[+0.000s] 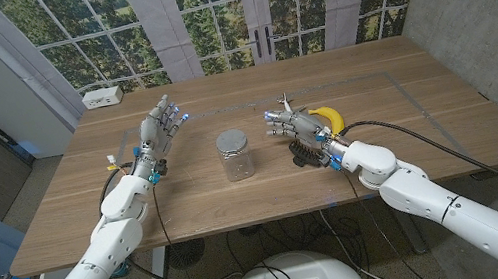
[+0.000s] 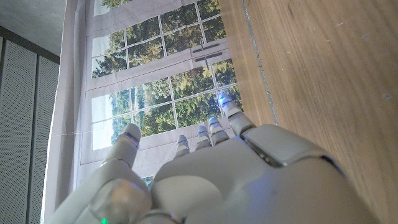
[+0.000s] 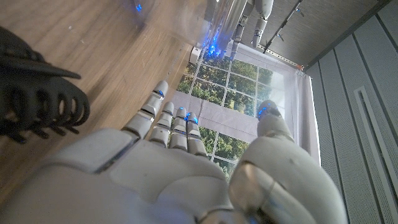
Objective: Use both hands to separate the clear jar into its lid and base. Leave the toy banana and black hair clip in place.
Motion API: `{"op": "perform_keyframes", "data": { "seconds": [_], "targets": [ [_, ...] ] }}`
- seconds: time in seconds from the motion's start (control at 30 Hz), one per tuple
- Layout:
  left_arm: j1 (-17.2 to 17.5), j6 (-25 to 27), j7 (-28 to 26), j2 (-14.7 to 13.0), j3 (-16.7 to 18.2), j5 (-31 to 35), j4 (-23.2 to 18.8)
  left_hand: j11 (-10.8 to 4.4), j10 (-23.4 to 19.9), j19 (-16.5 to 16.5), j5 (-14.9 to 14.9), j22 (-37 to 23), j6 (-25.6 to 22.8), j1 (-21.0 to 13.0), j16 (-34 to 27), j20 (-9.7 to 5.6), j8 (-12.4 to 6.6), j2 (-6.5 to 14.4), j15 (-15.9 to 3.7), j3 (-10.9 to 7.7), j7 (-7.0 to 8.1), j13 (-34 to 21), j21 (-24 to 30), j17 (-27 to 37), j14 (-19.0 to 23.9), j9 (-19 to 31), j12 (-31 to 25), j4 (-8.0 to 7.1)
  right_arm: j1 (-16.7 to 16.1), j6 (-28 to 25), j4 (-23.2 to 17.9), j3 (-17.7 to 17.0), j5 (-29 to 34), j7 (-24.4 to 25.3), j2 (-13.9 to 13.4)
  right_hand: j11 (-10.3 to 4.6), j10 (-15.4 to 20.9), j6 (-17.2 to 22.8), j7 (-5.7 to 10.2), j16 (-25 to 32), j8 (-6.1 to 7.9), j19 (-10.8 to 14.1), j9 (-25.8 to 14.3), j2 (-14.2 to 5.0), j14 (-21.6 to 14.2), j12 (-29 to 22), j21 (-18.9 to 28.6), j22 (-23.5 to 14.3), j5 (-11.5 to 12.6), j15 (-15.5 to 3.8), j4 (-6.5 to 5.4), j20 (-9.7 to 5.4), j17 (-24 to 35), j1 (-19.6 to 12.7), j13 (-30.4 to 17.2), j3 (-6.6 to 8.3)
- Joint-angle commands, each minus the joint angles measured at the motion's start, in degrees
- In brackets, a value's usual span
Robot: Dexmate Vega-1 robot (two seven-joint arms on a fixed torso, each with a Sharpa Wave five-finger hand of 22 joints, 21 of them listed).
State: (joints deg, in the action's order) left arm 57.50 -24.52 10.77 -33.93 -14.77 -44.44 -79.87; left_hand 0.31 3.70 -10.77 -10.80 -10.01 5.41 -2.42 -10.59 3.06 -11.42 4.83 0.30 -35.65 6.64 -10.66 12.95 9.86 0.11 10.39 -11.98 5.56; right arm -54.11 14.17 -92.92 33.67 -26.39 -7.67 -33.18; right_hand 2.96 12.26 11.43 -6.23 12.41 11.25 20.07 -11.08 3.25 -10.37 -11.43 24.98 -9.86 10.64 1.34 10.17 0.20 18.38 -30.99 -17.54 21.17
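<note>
A clear jar (image 1: 236,156) with a silvery lid (image 1: 231,141) stands upright at the middle of the wooden table (image 1: 409,123). My left hand (image 1: 155,137) is raised to the left of the jar, fingers apart, holding nothing; its palm fills the left wrist view (image 2: 249,180). My right hand (image 1: 293,124) hovers to the right of the jar, fingers spread and empty, also seen from the palm side. A black hair clip (image 1: 309,158) lies just under that hand, and shows beside it (image 3: 37,99). A toy banana (image 1: 330,118) lies right behind the hand.
A white box (image 1: 102,97) sits at the far left corner of the table. Windows with trees line the wall behind. A small item (image 1: 112,163) lies near my left wrist. Bare wood stretches on both far sides of the jar.
</note>
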Motion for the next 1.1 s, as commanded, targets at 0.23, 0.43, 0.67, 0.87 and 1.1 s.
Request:
{"op": "perform_keyframes", "data": {
  "seconds": [0.23,0.43,0.67,0.87,1.1],
  "targets": [
    [1.1,1.1,-0.4,-1.4,0.1,0.6,-2.8,0.18,-0.2,-0.7,-0.3,-0.3,-0.8,0.6,0.1,0.12,-0.01,0.2,-0.09,-0.11,0.1,-0.2,-0.1,0.2,0.3,0.1,0.1,0.54,1.2,1.8,-0.1,3.8,18.1,7.1,-1.4,-1.55,-0.2,-1.7,0.94,-0.4,0.15,2.2,-0.4,6.76,-0.8,0.0,-1.0,-0.1,2.3,-1.71,-0.34,-1.78,-1.4,-0.3,0.6,-3.4],
    [1.1,1.6,-0.5,-1.8,0.0,0.7,-3.4,0.06,-0.3,-0.8,-0.3,-0.3,-0.9,0.7,0.1,0.24,0.0,0.2,-0.1,-0.08,0.09,-0.2,-0.2,0.2,0.2,0.0,0.1,0.54,2.0,1.3,0.4,5.2,26.1,10.2,-1.7,-1.91,-1.1,-2.9,1.21,-0.7,0.0,2.4,-0.5,7.01,-0.3,0.2,-1.4,-0.1,3.1,-2.35,-0.24,-2.32,-1.9,-1.5,0.8,-3.97],
    [0.6,1.8,-0.4,-1.9,-0.2,0.9,-3.5,-0.01,-0.4,-0.8,-0.3,-0.3,-0.9,0.8,0.0,0.28,0.07,0.1,-0.16,-0.03,0.1,-0.2,-0.2,0.2,0.3,0.0,0.1,0.54,3.6,2.0,2.6,6.7,31.5,11.5,-1.1,-2.56,-2.0,-3.8,1.82,-1.0,0.11,2.3,-0.7,7.41,0.5,0.4,-2.1,-0.1,3.9,-3.07,-0.23,-2.89,-2.7,-2.9,1.1,-4.95],
    [0.0,2.2,-0.1,-1.9,-0.4,0.9,-3.2,-0.04,-0.4,-1.0,-0.3,-0.3,-0.9,0.9,0.0,0.34,0.15,0.1,-0.19,0.0,0.1,-0.2,-0.2,0.2,0.4,0.0,0.1,0.53,4.8,2.7,4.7,7.8,35.2,12.9,-0.3,-2.45,-2.1,-4.4,1.46,-1.0,0.23,2.6,-0.8,7.31,0.6,0.3,-2.5,-0.1,4.5,-2.92,-0.24,-2.8,-3.3,-4.1,1.2,-5.7],
    [-0.2,2.4,-0.2,-2.0,-0.5,1.0,-3.2,0.04,-0.5,-1.1,-0.3,-0.3,-0.9,0.9,0.0,0.42,0.21,0.1,-0.15,0.03,0.09,-0.2,-0.3,0.2,0.5,0.0,0.1,0.53,6.0,2.7,6.8,9.3,38.1,13.4,0.5,-3.08,-3.7,-6.4,1.62,-1.1,0.0,2.1,-1.0,7.33,1.2,0.5,-3.4,-0.2,5.2,-2.91,-0.33,-2.6,-3.9,-5.7,1.4,-6.7]
  ]
}}
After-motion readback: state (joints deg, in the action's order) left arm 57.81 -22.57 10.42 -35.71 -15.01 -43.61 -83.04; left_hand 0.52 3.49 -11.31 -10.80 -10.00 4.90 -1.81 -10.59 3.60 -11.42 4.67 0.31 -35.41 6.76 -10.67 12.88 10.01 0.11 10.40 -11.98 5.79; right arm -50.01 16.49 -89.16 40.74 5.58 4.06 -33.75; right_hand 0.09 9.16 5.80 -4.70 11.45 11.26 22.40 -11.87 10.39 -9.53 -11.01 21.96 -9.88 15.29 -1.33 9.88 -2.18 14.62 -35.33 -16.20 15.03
